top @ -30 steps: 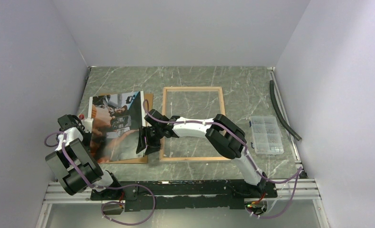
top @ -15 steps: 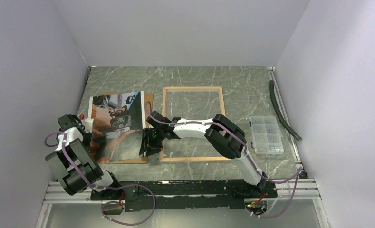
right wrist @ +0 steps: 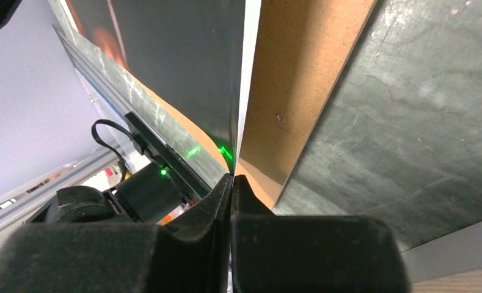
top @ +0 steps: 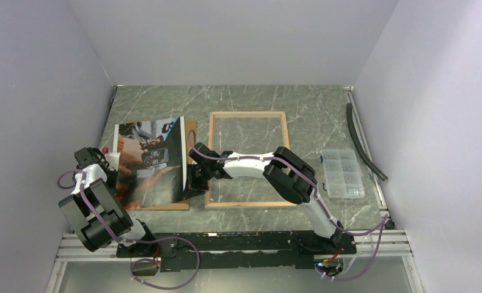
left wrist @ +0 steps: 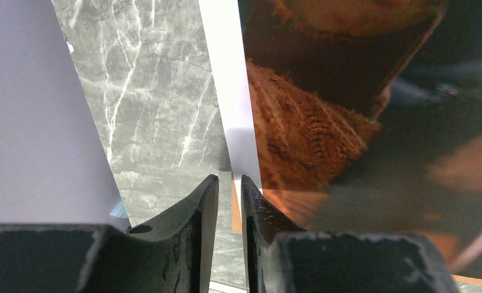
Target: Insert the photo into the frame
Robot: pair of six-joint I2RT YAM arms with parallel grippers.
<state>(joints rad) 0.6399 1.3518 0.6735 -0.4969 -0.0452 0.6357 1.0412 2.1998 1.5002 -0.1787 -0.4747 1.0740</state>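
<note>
The photo (top: 149, 162), only its right edge lifted off the backing board (top: 191, 129) near the worktop's (top: 311, 110) left edge, is pinched by the tightly closed right gripper (right wrist: 232, 177), with the slightly open left gripper at its left edge, beside the central frame (top: 248, 114); a clear compartmented box (top: 343, 173), contents unclear, sits near the right edge.

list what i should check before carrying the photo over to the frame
1. Grip of right end effector on the photo edge: ok, fingers shut on it.
2. Grip of left end effector on the photo's white border: not ok, fingers not shut on it.
3. Whether the backing board is outside the right grip: ok.
4. Whether the frame lies flat, wood side up: ok.
5. Whether the frame opening is free: not ok, the right arm lies across its near part.
</note>
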